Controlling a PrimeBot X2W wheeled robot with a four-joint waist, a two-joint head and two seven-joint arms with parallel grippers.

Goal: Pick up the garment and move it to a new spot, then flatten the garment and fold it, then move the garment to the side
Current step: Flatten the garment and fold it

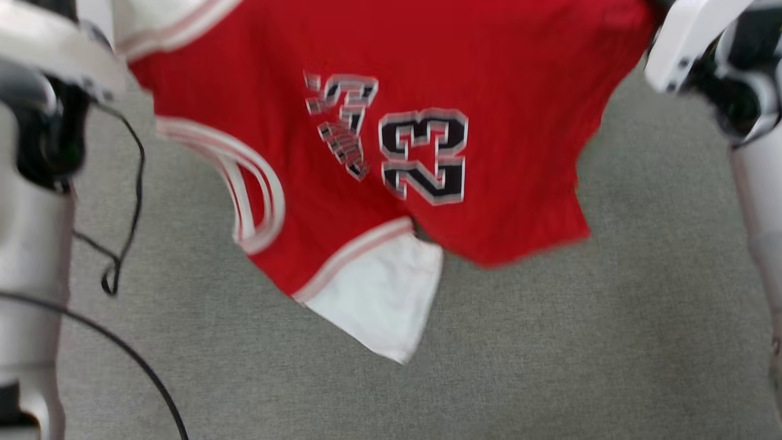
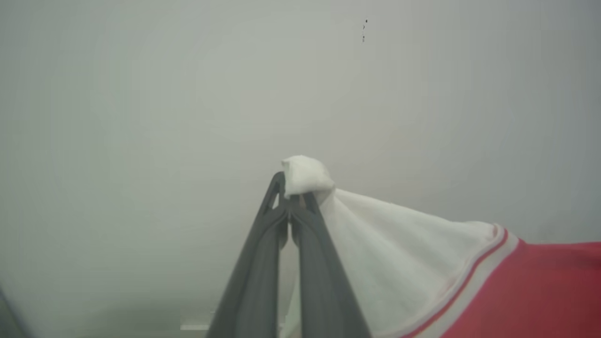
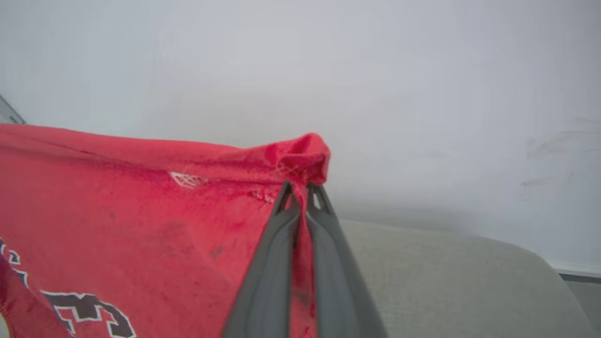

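Note:
The garment (image 1: 391,134), a red shirt with white sleeves and a black "23", hangs in the air above the grey surface, stretched between my two arms. In the left wrist view my left gripper (image 2: 291,195) is shut on the tip of a white sleeve (image 2: 375,244). In the right wrist view my right gripper (image 3: 300,190) is shut on a bunched red corner of the garment (image 3: 141,216). The lower white sleeve (image 1: 382,299) dangles toward me in the head view. The fingertips are hidden in the head view, past its top edge.
A grey fabric surface (image 1: 550,342) lies under the garment. My pale forearms stand at the left (image 1: 30,256) and right (image 1: 757,201) edges. Black cables (image 1: 122,201) hang by the left arm. A pale wall (image 2: 188,94) stands behind.

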